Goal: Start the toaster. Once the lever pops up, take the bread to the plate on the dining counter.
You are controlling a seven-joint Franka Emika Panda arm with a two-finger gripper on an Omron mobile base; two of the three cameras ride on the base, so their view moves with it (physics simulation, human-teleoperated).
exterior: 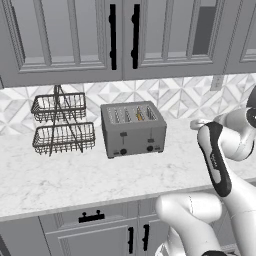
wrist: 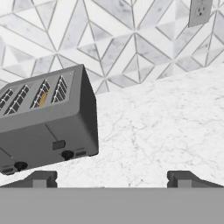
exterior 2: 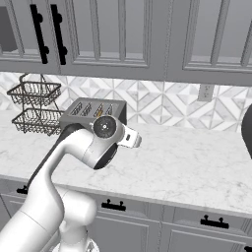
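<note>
Two dark fingertips [wrist: 41, 178] of the claw [wrist: 113, 179] stand far apart at the bottom of the hand view, jaws spread wide with nothing between them; the rest of the claw is cut off by the frame edge there. From the right base view the arm's wrist covers the front of the toaster [exterior 2: 93, 112], so its levers and knobs are hidden on that side. The toaster [exterior: 133, 128] stands on a white marble-patterned surface [exterior: 75, 180] against a backsplash [wrist: 109, 39] of grey and white geometric tiles, below grey wall cabinets [exterior: 75, 35] with black handles. A sliver of orange-tan, probably the bread [wrist: 43, 99], shows in one slot, too small to make out clearly. Left of the toaster, just beside it, stands a two-tier black wire basket [exterior: 62, 125]; both tiers look bare. A wall outlet [wrist: 200, 12] sits on the tiles to the right.
</note>
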